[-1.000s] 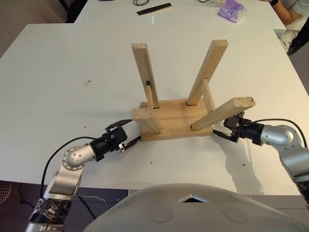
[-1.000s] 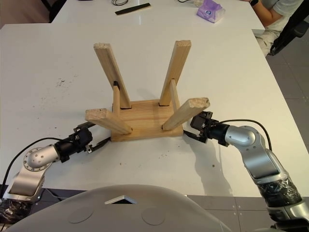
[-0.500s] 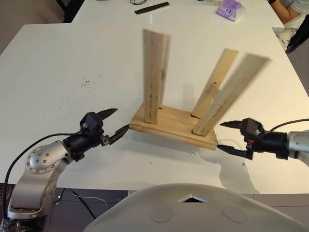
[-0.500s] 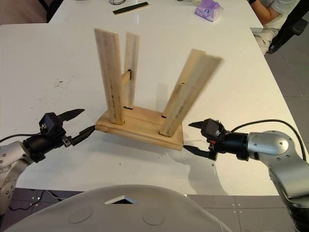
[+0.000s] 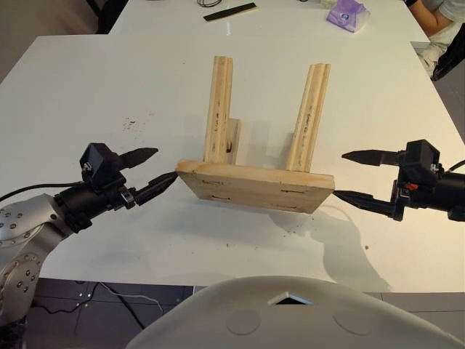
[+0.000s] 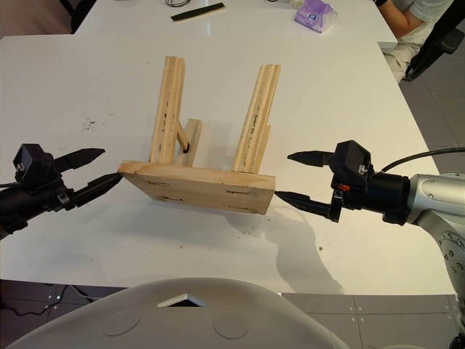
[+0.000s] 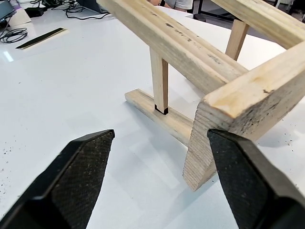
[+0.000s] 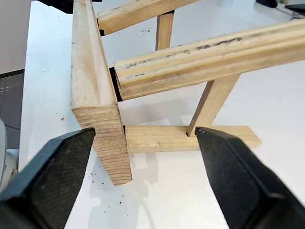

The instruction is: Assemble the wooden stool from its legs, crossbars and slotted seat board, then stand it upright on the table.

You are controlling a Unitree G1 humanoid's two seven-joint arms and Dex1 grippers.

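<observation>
Lying on its side on the white table (image 5: pixel 87 87), the pale wooden stool (image 5: pixel 254 190) points its legs (image 5: pixel 219 109) away; left tool (image 5: pixel 166 163) and right tool (image 5: pixel 339 174) flank it, both wide open, empty.

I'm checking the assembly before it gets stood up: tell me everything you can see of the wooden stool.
The wooden stool is pale bare wood and looks assembled: its legs, joined by crossbars, sit in the seat board, whose slots show on its face. It lies on its side on the white table, with the board on edge toward the robot and the legs pointing away. The open left gripper and right gripper flank the board's ends.
</observation>
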